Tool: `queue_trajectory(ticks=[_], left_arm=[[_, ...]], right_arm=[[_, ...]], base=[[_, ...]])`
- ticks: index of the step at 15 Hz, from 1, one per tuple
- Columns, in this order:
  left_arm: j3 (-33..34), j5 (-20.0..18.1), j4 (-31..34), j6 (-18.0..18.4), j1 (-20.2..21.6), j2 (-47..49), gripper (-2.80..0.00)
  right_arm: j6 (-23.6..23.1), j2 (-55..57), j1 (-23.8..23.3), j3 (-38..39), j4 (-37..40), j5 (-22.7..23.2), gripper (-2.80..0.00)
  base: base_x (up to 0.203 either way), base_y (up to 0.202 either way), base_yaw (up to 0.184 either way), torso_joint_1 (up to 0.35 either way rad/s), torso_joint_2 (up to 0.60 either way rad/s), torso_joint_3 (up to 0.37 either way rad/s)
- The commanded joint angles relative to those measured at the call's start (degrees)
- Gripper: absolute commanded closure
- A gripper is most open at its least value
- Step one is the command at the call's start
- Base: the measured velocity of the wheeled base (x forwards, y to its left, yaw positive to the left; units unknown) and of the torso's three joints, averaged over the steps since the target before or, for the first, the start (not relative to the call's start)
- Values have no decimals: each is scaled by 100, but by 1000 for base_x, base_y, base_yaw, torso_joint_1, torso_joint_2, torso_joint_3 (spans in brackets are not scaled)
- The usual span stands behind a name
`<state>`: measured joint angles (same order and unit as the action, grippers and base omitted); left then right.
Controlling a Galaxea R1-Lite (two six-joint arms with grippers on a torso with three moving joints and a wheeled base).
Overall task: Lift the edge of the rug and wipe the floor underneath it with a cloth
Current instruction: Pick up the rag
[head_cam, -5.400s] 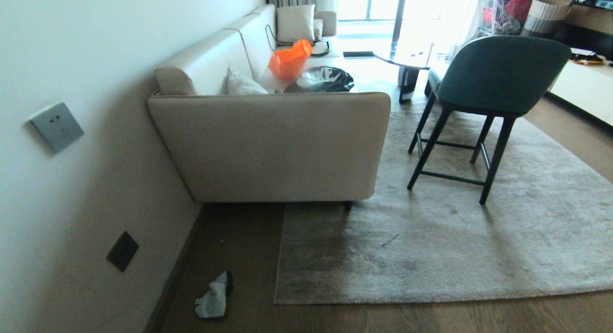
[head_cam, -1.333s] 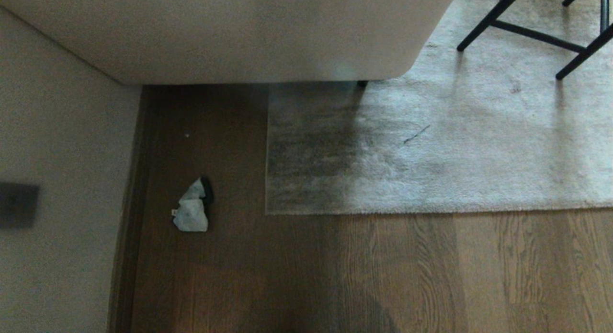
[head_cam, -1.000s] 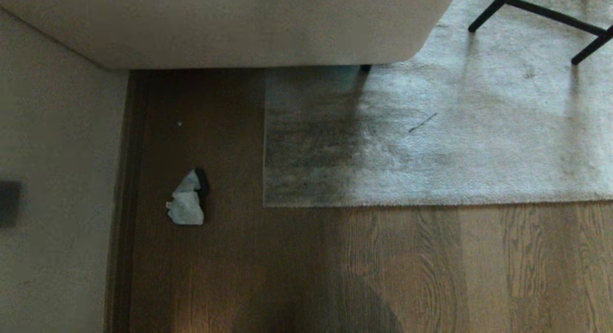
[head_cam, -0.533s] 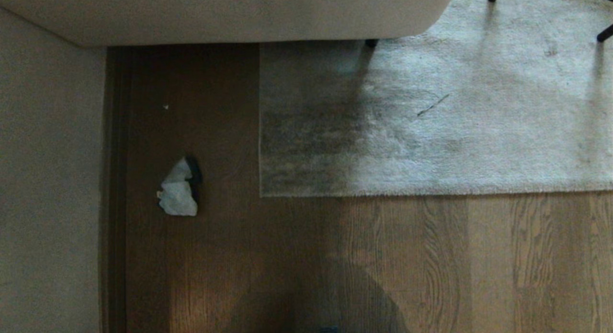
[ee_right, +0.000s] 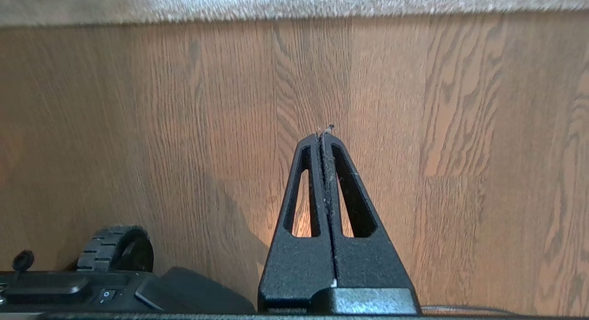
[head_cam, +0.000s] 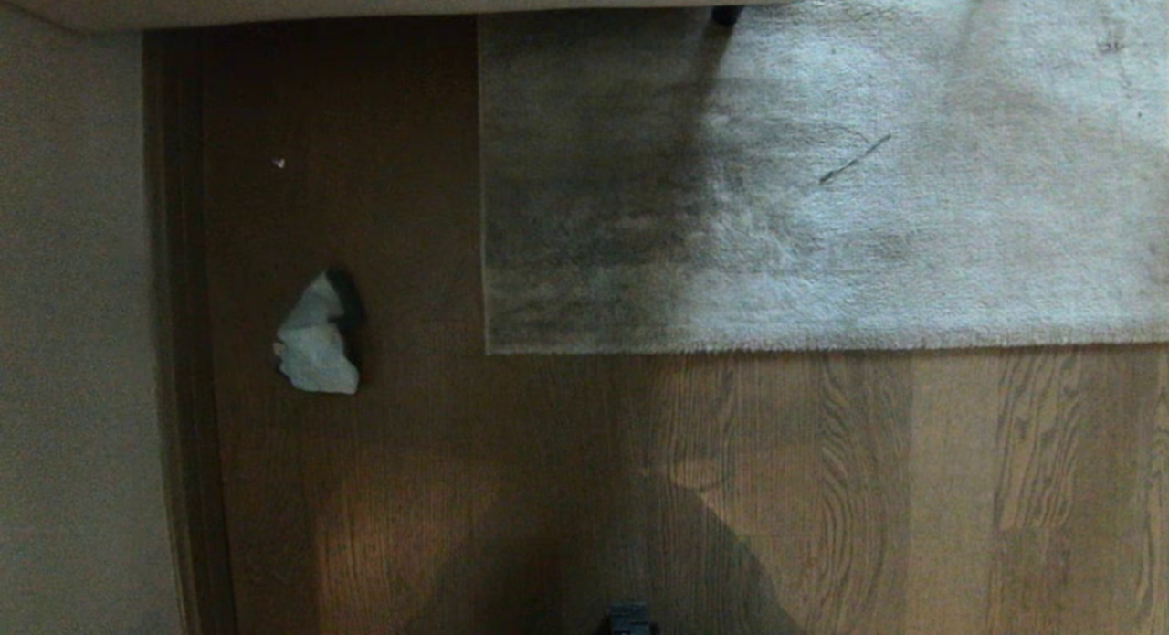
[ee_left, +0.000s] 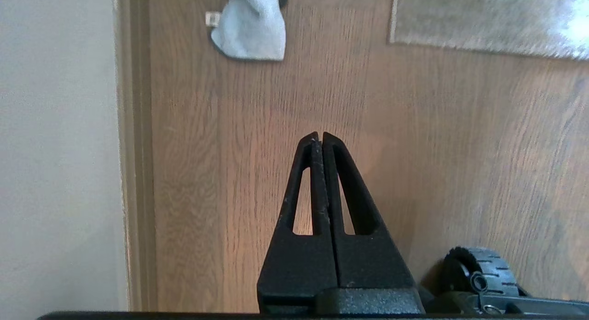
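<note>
The crumpled pale grey-green terry cloth [ee_left: 251,30] lies ahead of the empty, fully closed left hand [ee_left: 318,136], nearer it than to the likewise closed, empty right hand [ee_right: 324,135].

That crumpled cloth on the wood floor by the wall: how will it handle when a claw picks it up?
The cloth lies bunched in soft folds, so it will probably drape limply rather than hold its shape. It looks small and thin, so likely very light. On the smooth, slightly glossy floor, a push would probably slide it rather than roll it.
</note>
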<state>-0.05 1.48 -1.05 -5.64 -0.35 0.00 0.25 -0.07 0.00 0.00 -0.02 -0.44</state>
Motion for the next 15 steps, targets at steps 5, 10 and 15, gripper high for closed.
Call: queue_trajectory(ticks=[5, 10, 15], left_arm=[[5, 2, -1, -7, 0, 0, 0], [-3, 2, -1, -7, 0, 0, 0], [-4, 2, -1, -16, 0, 0, 0]], right_arm=[[1, 7, 7, 0, 2, 0, 0], [1, 7, 3, 0, 2, -6, 0], [1, 7, 0, 0, 2, 0, 0]], base=[[0, 0, 0, 4, 2, -199], [0, 0, 0, 2, 0, -201], [0, 0, 0, 3, 4, -152]])
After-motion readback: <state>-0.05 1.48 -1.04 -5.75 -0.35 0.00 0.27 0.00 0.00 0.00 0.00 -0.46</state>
